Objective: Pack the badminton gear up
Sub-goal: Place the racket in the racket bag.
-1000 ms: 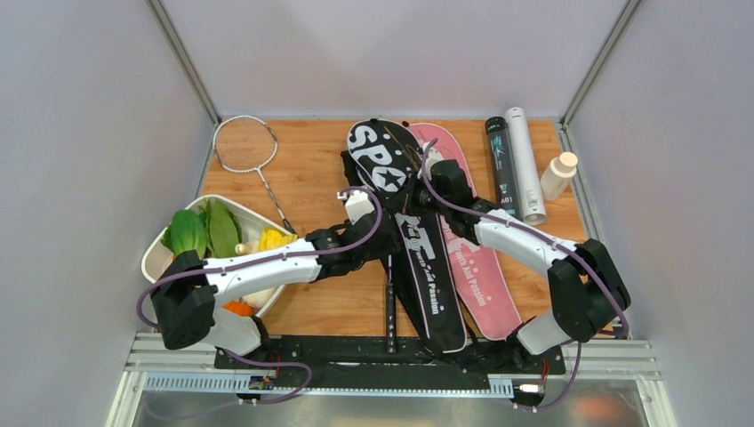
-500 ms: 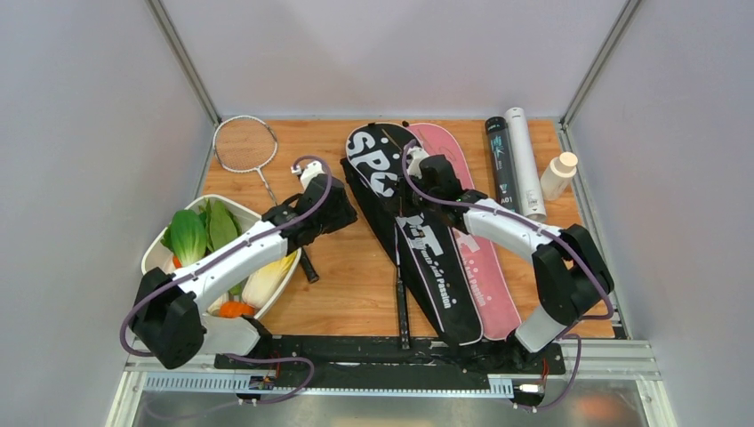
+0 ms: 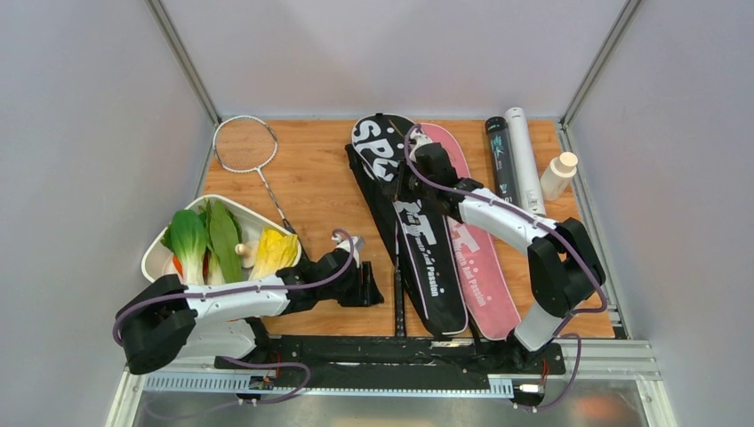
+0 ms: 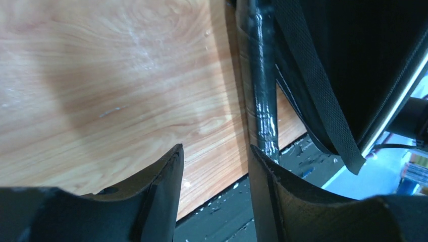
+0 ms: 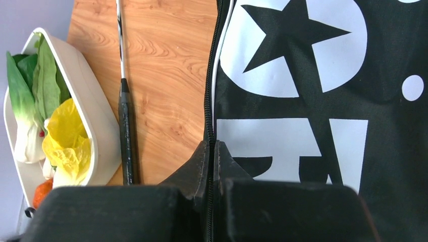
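The black bag [image 3: 418,240] lies lengthwise in the middle of the table [image 3: 311,187], with its wide head far and slightly left and its narrow end near. White letters "SP" and a star show on the head. The pink bag [image 3: 480,267] lies alongside it on the right. A black racket handle [image 4: 262,101] juts from the black bag's open left side. The left gripper [image 4: 214,156] is spread open just left of the handle, holding nothing. The right gripper [image 5: 212,148] is pinched on the black bag's zipper edge.

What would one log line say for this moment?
left end effector: open, beside racket handle | right end effector: shut on black bag
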You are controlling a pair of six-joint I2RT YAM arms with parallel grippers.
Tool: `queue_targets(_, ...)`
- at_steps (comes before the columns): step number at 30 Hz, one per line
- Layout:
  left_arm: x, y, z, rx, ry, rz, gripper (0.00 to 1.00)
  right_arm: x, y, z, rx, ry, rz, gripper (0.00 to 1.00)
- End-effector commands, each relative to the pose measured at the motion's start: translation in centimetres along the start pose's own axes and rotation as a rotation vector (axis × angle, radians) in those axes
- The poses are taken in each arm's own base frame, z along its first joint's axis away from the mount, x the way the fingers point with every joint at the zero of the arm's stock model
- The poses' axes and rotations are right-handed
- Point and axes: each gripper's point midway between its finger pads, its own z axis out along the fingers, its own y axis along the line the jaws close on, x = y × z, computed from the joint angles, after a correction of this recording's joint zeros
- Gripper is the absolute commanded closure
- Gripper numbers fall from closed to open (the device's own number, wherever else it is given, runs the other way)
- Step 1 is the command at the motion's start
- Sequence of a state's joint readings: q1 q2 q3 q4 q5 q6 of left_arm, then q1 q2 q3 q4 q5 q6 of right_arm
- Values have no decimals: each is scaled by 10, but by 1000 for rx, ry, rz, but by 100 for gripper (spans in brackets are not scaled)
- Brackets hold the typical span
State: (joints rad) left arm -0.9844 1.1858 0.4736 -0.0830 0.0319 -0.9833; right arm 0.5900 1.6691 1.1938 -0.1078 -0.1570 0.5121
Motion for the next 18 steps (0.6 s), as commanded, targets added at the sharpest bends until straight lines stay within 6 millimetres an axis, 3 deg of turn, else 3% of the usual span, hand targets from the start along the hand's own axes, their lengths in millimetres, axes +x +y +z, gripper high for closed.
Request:
queue_targets(1, -4, -36, 0, 180, -57, -51, 43, -40, 14, 0, -16, -119, 75, 100)
queue_targets(7, 11, -45, 18, 195, -18, -58, 45, -38, 9, -2, -4, -144, 106, 100)
queue_targets(10, 19, -65, 26, 267, 24, -68, 48, -33, 5, -1, 7, -139, 116, 100)
queue_targets(14, 18, -85, 32, 278, 30, -35, 48, -35, 9, -2, -16, -151, 120, 100)
queue_targets(18, 16, -85, 38, 234, 27, -13, 48, -35, 11, -5, -29, -158, 131, 100)
